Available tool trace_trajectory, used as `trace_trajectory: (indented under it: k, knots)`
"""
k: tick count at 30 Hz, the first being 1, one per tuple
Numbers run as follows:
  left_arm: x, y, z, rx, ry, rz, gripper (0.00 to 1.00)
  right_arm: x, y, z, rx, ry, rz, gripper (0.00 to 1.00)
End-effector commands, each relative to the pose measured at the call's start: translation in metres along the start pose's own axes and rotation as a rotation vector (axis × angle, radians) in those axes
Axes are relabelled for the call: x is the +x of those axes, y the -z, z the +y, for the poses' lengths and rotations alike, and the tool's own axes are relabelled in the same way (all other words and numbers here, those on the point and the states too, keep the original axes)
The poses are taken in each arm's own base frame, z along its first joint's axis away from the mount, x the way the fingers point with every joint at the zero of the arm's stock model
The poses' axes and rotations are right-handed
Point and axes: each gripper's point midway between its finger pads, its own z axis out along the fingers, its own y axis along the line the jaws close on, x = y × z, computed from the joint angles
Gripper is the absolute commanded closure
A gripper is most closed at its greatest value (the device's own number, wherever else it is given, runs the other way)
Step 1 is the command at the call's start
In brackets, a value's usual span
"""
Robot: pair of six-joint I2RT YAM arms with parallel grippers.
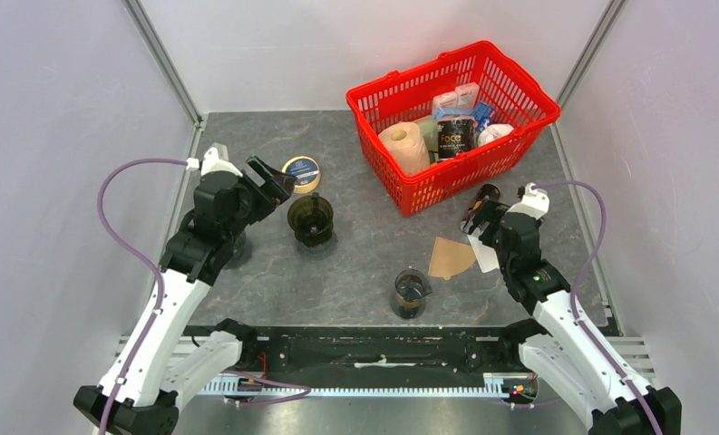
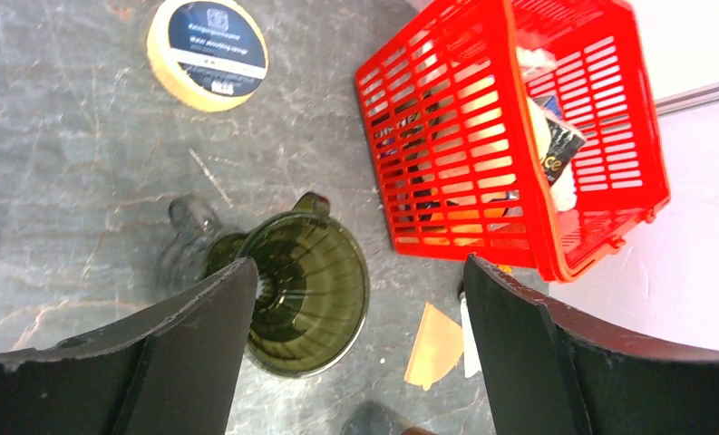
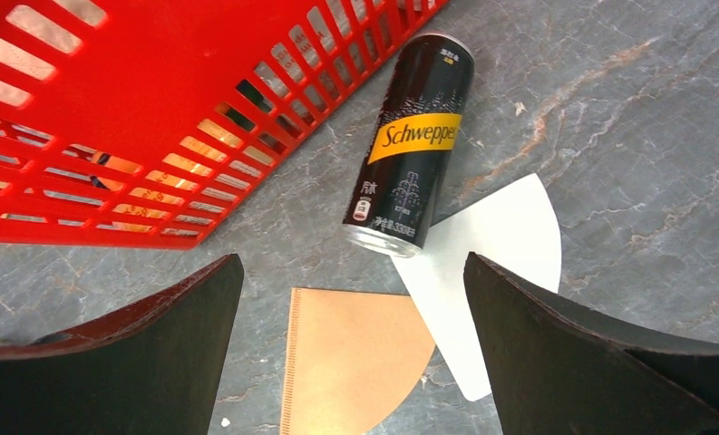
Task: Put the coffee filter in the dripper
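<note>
A brown folded coffee filter (image 1: 451,257) lies flat on the table, with a white filter (image 1: 485,256) beside it. Both show in the right wrist view, the brown filter (image 3: 351,358) between the jaws and the white filter (image 3: 491,263) to its right. The dark green dripper (image 1: 310,218) stands upright left of centre; the left wrist view looks down into the dripper (image 2: 306,292). My left gripper (image 1: 272,179) is open and empty above the dripper's left side. My right gripper (image 1: 479,217) is open and empty above the filters.
A red basket (image 1: 452,122) with several items stands at the back right. A black Schweppes can (image 3: 412,140) lies beside it, resting on the white filter. A round yellow tin (image 1: 302,172) sits behind the dripper. A small glass cup (image 1: 410,294) stands near the front edge.
</note>
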Motion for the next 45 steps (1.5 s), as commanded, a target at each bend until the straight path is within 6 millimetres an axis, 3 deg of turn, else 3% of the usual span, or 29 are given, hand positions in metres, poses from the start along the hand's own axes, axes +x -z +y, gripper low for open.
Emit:
trace_trajectory:
  k: [1,6,13,22,28,31,39,45]
  knots:
    - [-0.033,-0.005,-0.037,0.136,-0.055,-0.106,0.10,-0.019,0.002,-0.005,0.060,-0.026,-0.047,0.01]
    - [-0.040,-0.012,-0.057,0.218,-0.160,-0.122,0.09,-0.018,0.002,-0.023,0.190,0.008,-0.002,0.01]
    - [-0.042,-0.003,-0.088,0.398,-0.369,-0.139,0.09,0.014,0.006,-0.046,0.401,0.035,0.232,0.01]
    - [-0.029,-0.023,-0.067,0.329,-0.448,-0.110,0.08,0.044,0.018,-0.055,0.482,-0.072,0.349,0.01]
    - [-0.020,-0.030,-0.061,0.339,-0.465,-0.102,0.08,0.061,0.025,-0.084,0.566,-0.175,0.390,0.05]
    - [-0.018,-0.036,-0.057,0.322,-0.461,-0.097,0.08,0.067,0.019,-0.094,0.571,-0.251,0.414,0.07]
    - [-0.015,-0.043,-0.050,0.293,-0.463,-0.089,0.07,0.082,0.002,-0.085,0.512,-0.298,0.492,0.08]
    - [-0.014,-0.046,-0.048,0.285,-0.469,-0.086,0.07,0.098,-0.006,-0.052,0.324,-0.291,0.624,0.07]
